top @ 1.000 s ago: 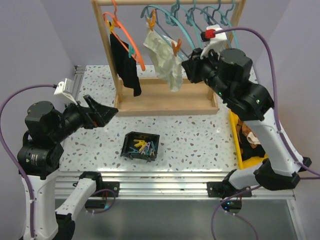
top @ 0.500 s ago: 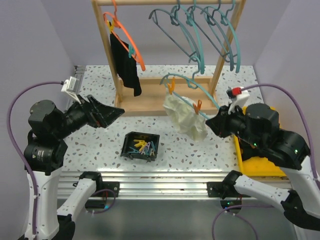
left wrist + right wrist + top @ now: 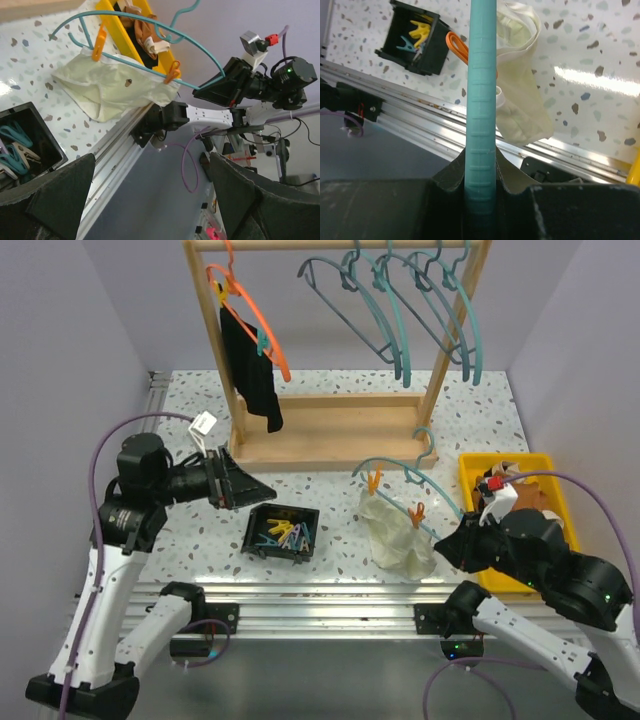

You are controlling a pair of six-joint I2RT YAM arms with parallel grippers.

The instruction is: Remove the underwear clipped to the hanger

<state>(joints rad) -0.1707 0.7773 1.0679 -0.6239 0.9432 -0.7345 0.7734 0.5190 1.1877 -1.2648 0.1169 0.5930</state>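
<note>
My right gripper is shut on a teal hanger held low over the table's front right. The cream-white brief hangs from it by two orange clips and is in the air above the table. The black piece hangs from an orange hanger at the rack's left. My left gripper is open and empty, above the table left of the clip bin, pointing toward the brief.
A black bin of coloured clips sits front centre. A wooden rack with several bare hangers stands at the back. A yellow tray with brown clothes is at the right. The metal rail runs along the front edge.
My right arm has carried the teal hanger with the cream brief down and forward, so the brief now hangs above the table. My left gripper has swung right and lower.
</note>
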